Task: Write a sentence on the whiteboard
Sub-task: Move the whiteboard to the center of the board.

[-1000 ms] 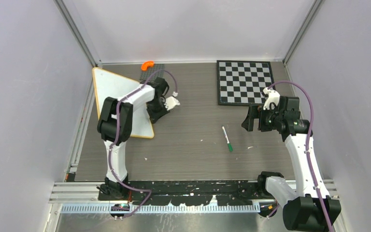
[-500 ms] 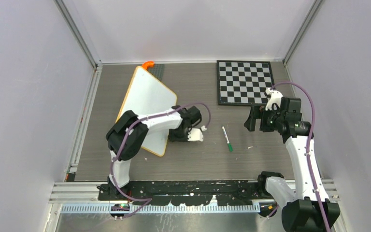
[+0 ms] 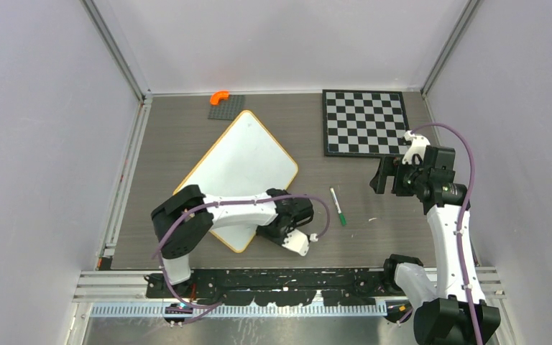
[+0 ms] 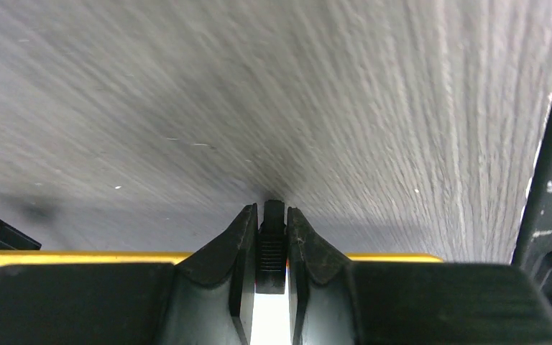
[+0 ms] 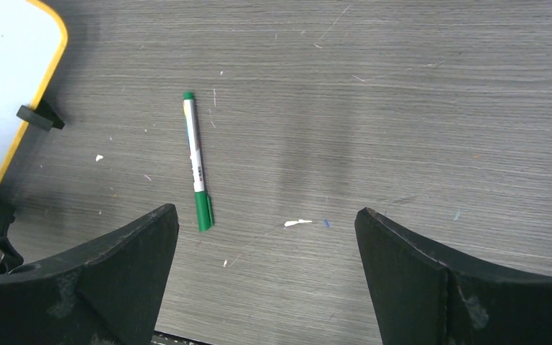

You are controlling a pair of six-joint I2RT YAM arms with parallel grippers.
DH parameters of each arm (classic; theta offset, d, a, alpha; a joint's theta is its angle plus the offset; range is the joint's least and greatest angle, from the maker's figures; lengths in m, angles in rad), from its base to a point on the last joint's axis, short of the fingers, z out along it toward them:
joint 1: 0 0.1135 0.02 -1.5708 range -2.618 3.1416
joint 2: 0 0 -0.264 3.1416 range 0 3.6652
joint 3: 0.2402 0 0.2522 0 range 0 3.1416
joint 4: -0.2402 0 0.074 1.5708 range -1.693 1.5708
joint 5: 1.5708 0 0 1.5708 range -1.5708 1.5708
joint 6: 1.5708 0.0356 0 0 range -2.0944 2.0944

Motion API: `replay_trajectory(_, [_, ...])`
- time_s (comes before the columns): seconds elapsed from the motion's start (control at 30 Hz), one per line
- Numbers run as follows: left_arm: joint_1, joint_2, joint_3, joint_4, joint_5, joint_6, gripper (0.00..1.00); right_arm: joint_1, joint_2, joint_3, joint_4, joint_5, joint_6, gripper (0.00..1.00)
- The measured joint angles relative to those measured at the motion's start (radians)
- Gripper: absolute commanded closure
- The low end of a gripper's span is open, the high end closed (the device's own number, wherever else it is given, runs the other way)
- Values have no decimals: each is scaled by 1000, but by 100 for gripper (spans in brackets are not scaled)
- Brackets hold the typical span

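Left hand (image 4: 272, 215) is pinched narrow on the near right edge of the whiteboard (image 3: 248, 162). In the wrist view its two fingers (image 4: 241, 248) squeeze a ribbed black clip (image 4: 272, 241) that sits on the yellow rim (image 4: 79, 256), with a strip of white face showing between them. From above, the left arm folds low across the whiteboard's near corner, and the hand (image 3: 266, 228) reaches in from the right.

The whiteboard lies flat on the table (image 3: 374, 244), left of centre and turned like a diamond. One corner points far and sits just beside a small grey plate (image 3: 227, 109) that carries an orange piece (image 3: 220, 96). The part of its face in view is plain white.

The right hand (image 3: 382, 176) hangs above the table on the right with its fingers spread wide and nothing between them, close to the near right corner of the chessboard (image 3: 364, 122). Its wrist view looks down between the fingertips (image 5: 165, 215) at a marker (image 5: 195, 162). The marker (image 3: 338, 207) lies loose on the table, between the whiteboard and the right hand and apart from both, its green cap toward the near side. Another black clip (image 5: 39, 118) on the whiteboard's rim shows at the left of that view.
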Motion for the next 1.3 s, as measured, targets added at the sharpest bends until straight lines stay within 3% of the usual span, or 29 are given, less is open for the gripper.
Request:
replay_trajectory(0.2, [-27, -32, -61, -16, -24, 85, 94, 0, 0, -2, 2, -1, 0, 3])
replay_trajectory(0.3, [-36, -43, -76, -28, -39, 116, 86, 0, 0, -2, 3, -2, 0, 3])
replay_trajectory(0.63, [-68, -37, -8, -145, -92, 109, 37, 0, -8, -2, 3, -36, 0, 3])
replay_trajectory(0.77, [-95, -61, -5, -163, -93, 86, 9, 0, -16, -3, 2, -59, -1, 3])
replay_trajectory(1.07, [-108, -168, 93, -192, -70, -28, 0, 0, 21, 67, -72, -75, -8, 8])
replay_trajectory(1.3, [-4, -192, 311, -180, -47, -180, 0, 66, 122, 80, -105, -34, -3, 17])
